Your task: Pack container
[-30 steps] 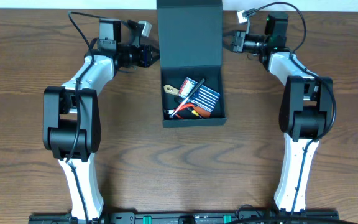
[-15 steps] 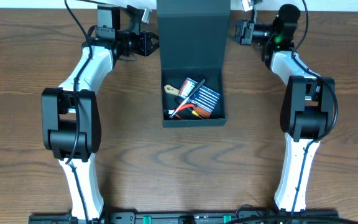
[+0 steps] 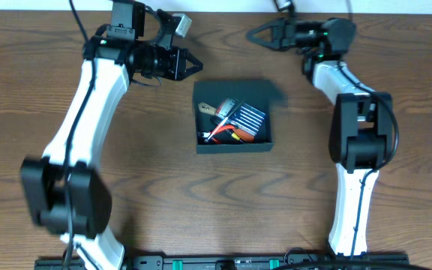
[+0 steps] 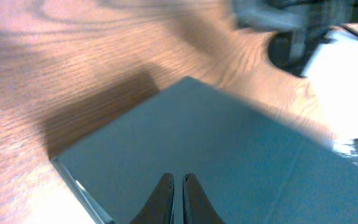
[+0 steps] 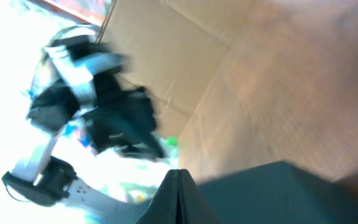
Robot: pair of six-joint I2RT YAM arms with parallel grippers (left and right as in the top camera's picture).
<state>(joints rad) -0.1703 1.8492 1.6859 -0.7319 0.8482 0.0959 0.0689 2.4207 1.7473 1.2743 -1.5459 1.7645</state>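
Note:
The container (image 3: pixel 232 148), a dark teal-grey box, sits mid-table with its top open to the overhead camera. Inside lie hand tools with red and black handles and a striped pack (image 3: pixel 247 118). Its lid (image 3: pixel 231 82) is raised off the table and shows only as a thin, blurred edge along the back rim. My left gripper (image 3: pixel 199 66) is shut, just behind the box's back left corner. In the left wrist view its fingers (image 4: pixel 178 180) sit over the lid's flat face (image 4: pixel 229 143). My right gripper (image 3: pixel 250 32) is shut, farther back. Its wrist view shows closed tips (image 5: pixel 178 173) beside a teal surface (image 5: pixel 278 193).
Bare brown wood table (image 3: pixel 163 195) surrounds the box. The table's far edge (image 3: pixel 216 10) runs just behind both grippers. Both arm bases stand at the near edge, left (image 3: pixel 66 202) and right (image 3: pixel 355 195).
The lid, already partly raised behind the box a second ago, has swung up further. Both grippers have risen and swung inward; the left arm has stretched forward.

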